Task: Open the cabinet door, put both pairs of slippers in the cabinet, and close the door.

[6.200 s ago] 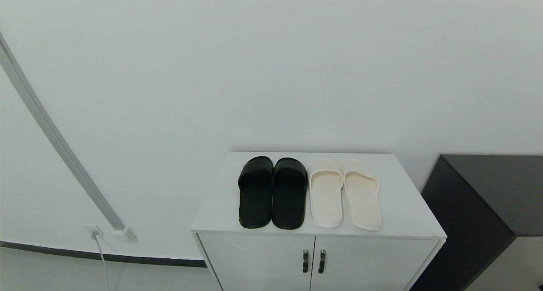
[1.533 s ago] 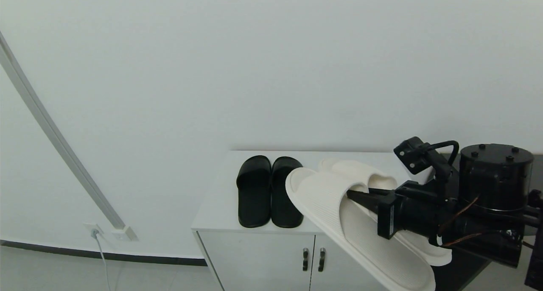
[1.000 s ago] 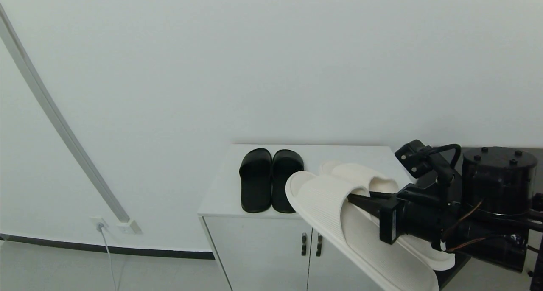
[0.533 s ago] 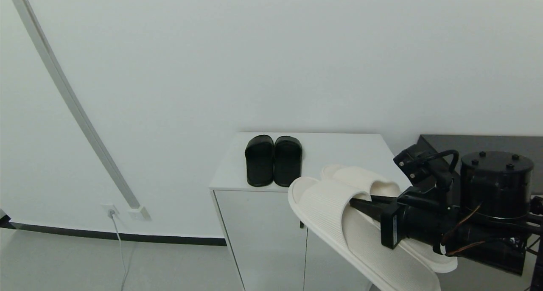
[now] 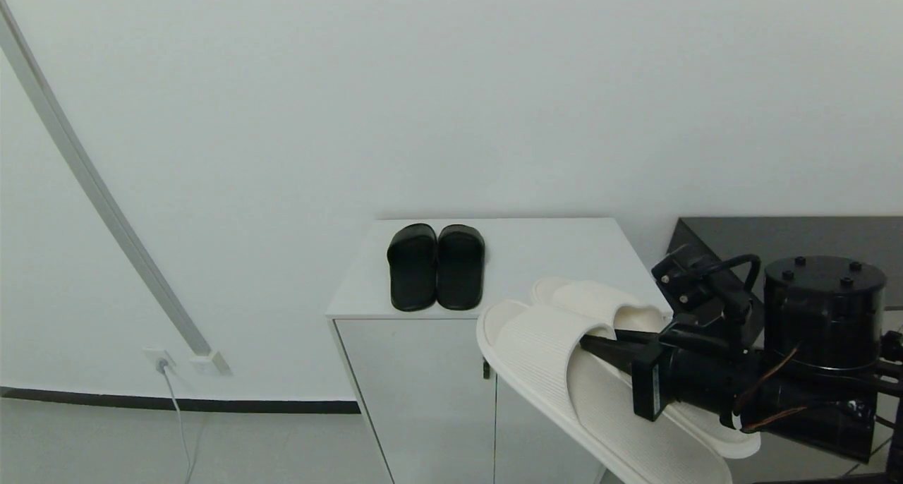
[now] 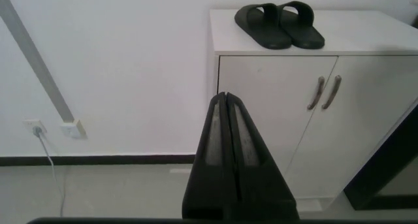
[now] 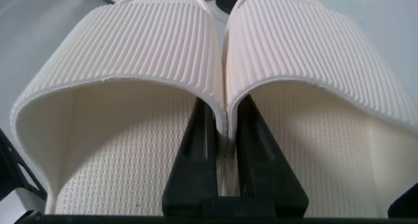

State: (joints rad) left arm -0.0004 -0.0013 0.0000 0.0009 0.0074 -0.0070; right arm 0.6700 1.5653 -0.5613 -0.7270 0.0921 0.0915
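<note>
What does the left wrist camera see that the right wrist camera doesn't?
Left wrist view: the black slippers lying on top of the white cabinet, its two doors closed with the handles side by side, and the left gripper shut on nothing. Right wrist view: the white slippers up close, with the right gripper pinching their inner edges together. Shared: each looks along a dark gripper that is shut, and each has one pair of slippers.
</note>
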